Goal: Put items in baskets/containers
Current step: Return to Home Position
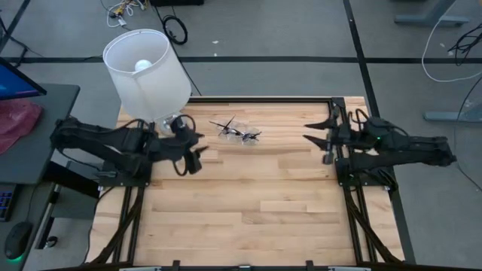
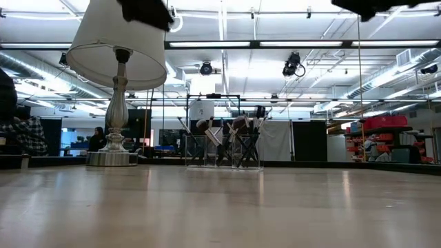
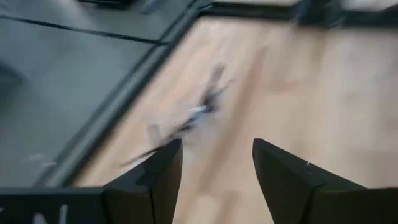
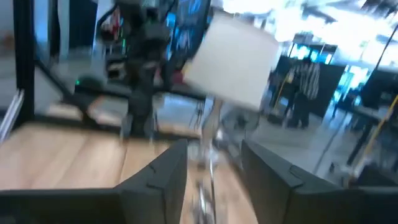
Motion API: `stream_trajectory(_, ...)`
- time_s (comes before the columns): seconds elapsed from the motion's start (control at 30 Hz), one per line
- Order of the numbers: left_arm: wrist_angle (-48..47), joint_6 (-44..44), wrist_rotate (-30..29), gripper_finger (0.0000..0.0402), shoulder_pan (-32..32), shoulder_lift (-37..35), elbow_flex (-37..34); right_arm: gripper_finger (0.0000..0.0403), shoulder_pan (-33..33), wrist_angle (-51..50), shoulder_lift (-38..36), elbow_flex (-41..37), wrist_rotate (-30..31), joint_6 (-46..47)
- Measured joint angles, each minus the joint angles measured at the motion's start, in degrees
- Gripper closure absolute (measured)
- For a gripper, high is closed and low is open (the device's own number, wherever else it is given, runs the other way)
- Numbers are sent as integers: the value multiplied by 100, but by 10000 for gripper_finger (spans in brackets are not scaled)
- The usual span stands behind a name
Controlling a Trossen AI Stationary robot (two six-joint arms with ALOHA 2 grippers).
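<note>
Starting on the left: the left gripper (image 1: 200, 147) hangs over the pale wood-plank table (image 1: 256, 211), matte black fingers spread with nothing between them. Right beside it is the lamp (image 1: 147, 68), a tapered white shade on a shiny turned metal stem and round base (way bigger than anything else up there). Just right of the lamp base sits the clear plastic container (image 1: 237, 133), low and boxy with see-through walls. The makeup brushes (image 2: 238, 127) stand in it, thin dark handles leaning every which way, some crossing. It's near the back edge of the table, close to the left gripper but not touching it; the left wrist view shows it out past the fingertips, blurry. Over on the right, the right gripper (image 1: 306, 131) is well apart from the container, its wedge-shaped fingers also spread, holding nothing.
</note>
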Motion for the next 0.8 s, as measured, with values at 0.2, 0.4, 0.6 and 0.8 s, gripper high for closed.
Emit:
stream_trajectory(0.2, 1189, 1417, 742, 231, 258, -548, -1059, 266, -20, -1869, -1271, -4, 2, 536)
stream_trajectory(0.4, 1646, 1457, 371, 259, 65, -2095, -2046, 301, -21, -1831, -2183, -87, 0, 906)
stream_trajectory(0.6, 3562, 1629, 834, 266, 60, -3788, -3816, 326, -21, -1274, -2667, -1099, -327, 1473)
stream_trajectory(0.8, 4400, 1971, 1090, 266, 60, -4986, -4917, 332, -21, -79, -2688, -1899, -453, 1540)
